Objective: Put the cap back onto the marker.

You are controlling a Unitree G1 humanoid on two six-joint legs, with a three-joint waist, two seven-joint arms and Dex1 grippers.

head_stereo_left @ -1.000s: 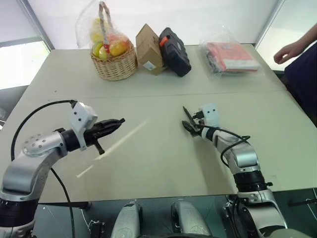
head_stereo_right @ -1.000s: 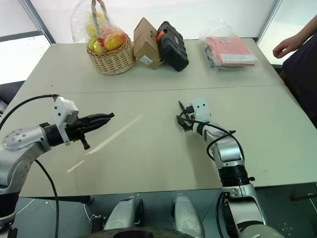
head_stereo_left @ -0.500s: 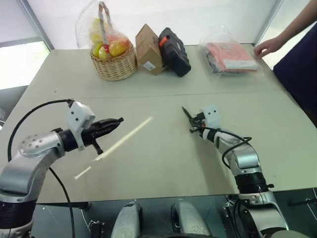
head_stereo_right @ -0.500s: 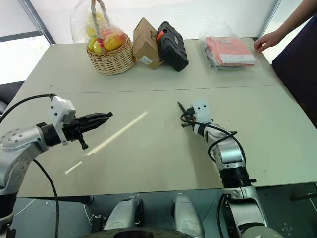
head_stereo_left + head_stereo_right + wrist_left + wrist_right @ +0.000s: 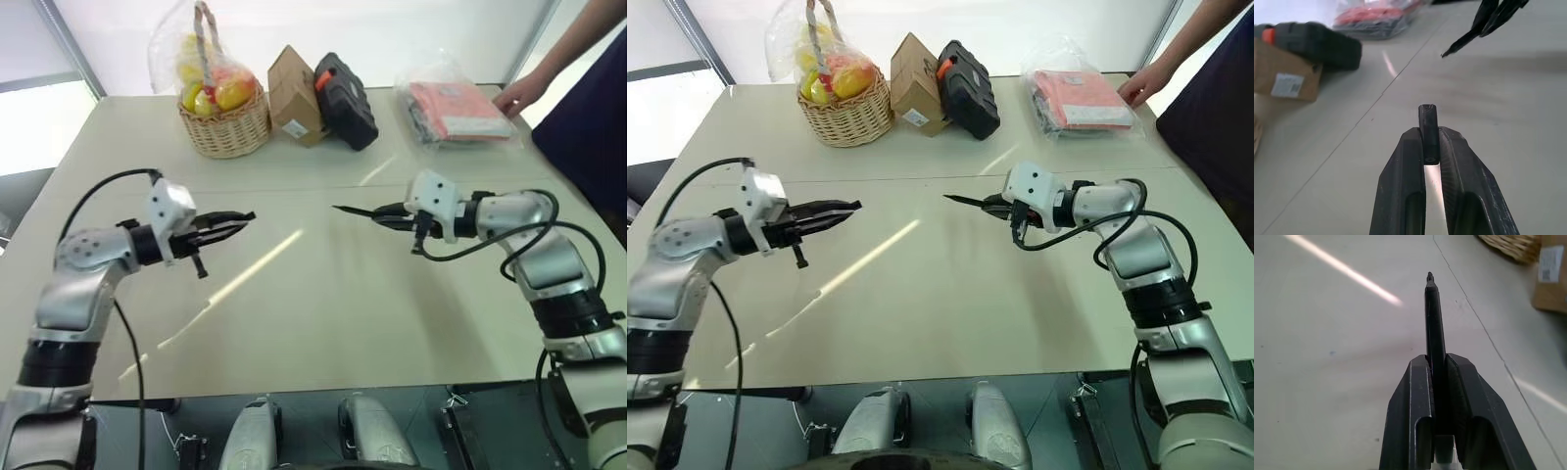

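On the cardboard box (image 5: 1284, 68), a white label's print is unreadable

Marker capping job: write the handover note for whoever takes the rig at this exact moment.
Left gripper: shut on the tiny black cylindrical plastic cap, held above the beige table.
Right gripper: shut on the thin dark pen-like marker, also in the air, pointed tip toward the left gripper.
Done: both parts picked up.
Left: close the gap between them, line up tip and cap, push the cap on.
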